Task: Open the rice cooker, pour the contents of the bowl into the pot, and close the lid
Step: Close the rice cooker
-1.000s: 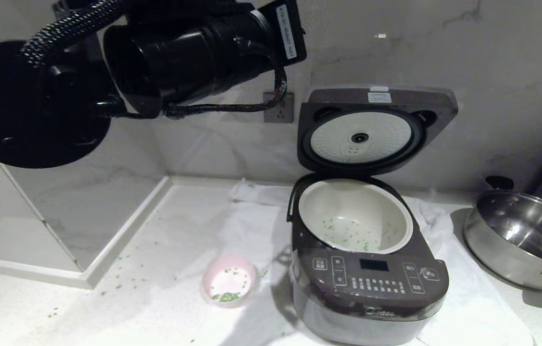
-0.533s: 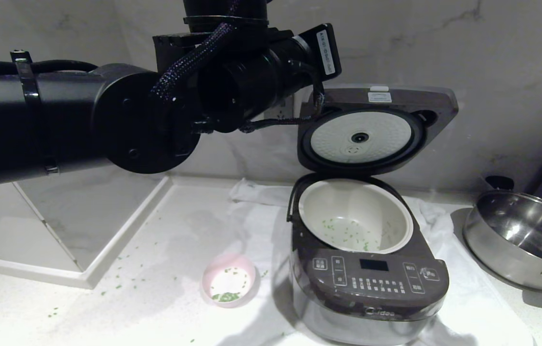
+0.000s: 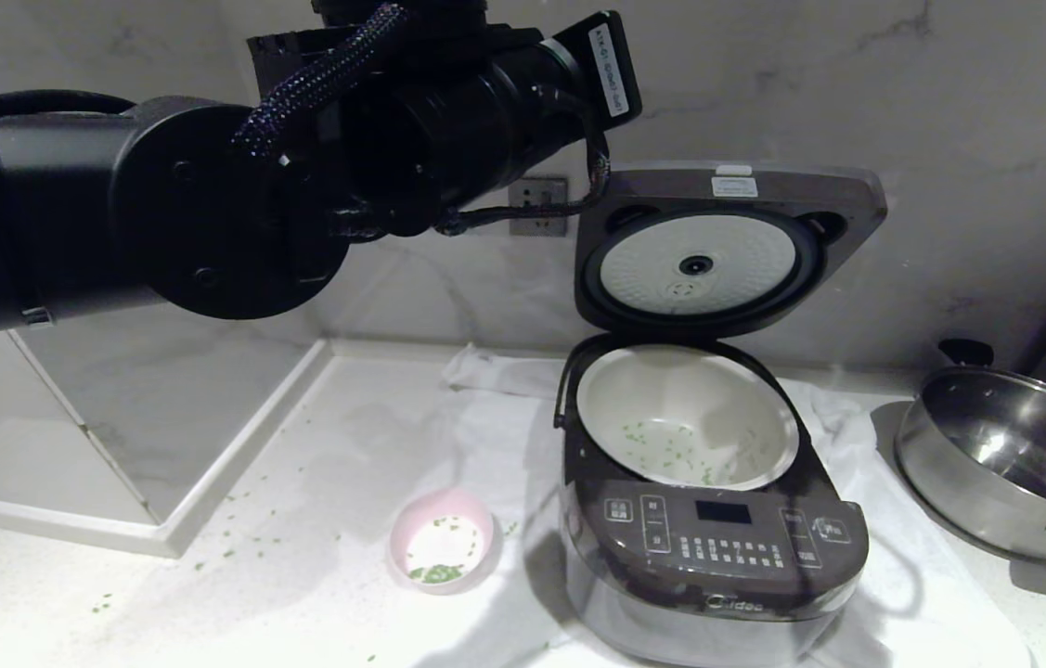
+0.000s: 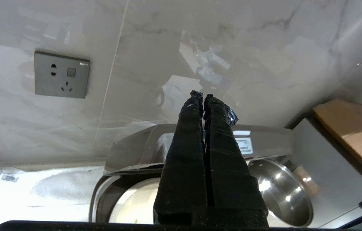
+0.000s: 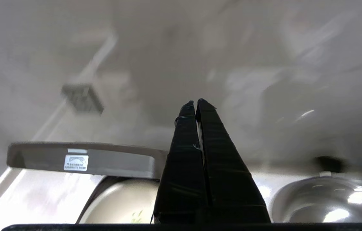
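Rice cooker (image 3: 713,520) sits on a white cloth (image 3: 903,594) on the desk (image 3: 300,482); lid (image 3: 727,246) stands upright, hinged at the far side. Pot (image 3: 685,417) holds scattered green bits (image 3: 662,450). Pink bowl (image 3: 444,543) rests just left of the cooker, nearly empty.

Left gripper (image 4: 203,96) fingers pressed together, raised near the lid's upper edge. Right gripper (image 5: 195,102) likewise closed, empty.

Judgement: lid is rigid, smooth, probably spring-hinged. Best pushed down from its top far edge, not pinched; the glossy shell may slip.
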Tool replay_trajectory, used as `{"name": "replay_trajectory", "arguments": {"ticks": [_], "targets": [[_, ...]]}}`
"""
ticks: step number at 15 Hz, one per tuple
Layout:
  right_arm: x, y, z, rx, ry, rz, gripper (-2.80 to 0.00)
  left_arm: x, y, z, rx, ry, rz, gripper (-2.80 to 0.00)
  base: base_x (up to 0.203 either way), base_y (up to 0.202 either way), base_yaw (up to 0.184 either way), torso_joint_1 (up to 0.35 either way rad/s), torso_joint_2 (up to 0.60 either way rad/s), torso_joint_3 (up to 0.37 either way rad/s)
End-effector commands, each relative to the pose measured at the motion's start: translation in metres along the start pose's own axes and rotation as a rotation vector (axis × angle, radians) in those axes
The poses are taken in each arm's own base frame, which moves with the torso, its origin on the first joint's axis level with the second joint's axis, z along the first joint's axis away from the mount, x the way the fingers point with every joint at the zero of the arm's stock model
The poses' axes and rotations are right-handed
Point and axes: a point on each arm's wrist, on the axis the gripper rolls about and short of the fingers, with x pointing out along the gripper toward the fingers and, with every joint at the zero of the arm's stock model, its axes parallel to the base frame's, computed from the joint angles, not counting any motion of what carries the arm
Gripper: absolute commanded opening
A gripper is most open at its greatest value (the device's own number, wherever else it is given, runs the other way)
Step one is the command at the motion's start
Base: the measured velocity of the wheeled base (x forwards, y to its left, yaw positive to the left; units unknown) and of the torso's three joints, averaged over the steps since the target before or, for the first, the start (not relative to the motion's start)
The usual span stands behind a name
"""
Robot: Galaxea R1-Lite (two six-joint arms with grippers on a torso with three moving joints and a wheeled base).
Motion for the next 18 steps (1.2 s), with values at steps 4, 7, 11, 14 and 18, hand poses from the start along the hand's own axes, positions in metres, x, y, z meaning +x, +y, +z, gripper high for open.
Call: {"name": "replay_trajectory", "arguments": {"ticks": [4,7,11,14,18], "targets": [[0.099,0.02,-0.046,0.075,0.309,0.142,-2.8,-0.021,0.007,0.011,-0.001,0.002,0.012,-2.8,0.0,0.0,0.0,0.0,0.0,0.0],[0.121,0.033,-0.068,0.086,0.387,0.165,-2.8,-0.026,0.012,0.015,-0.003,-0.005,0.03,-2.8,0.0,0.0,0.0,0.0,0.0,0.0],[0.123,0.028,-0.071,0.133,0.4,0.147,-2.8,-0.032,0.017,0.014,0.003,0.011,0.039,-2.8,0.0,0.0,0.0,0.0,0.0,0.0],[0.109,0.031,-0.068,0.16,0.451,0.145,-2.8,-0.032,0.017,0.012,0.004,0.017,0.038,-2.8,0.0,0.0,0.0,0.0,0.0,0.0],[0.072,0.039,-0.056,0.257,0.498,0.198,-2.8,-0.03,0.019,0.005,0.008,0.04,0.042,-2.8,0.0,0.0,0.0,0.0,0.0,0.0]]}}
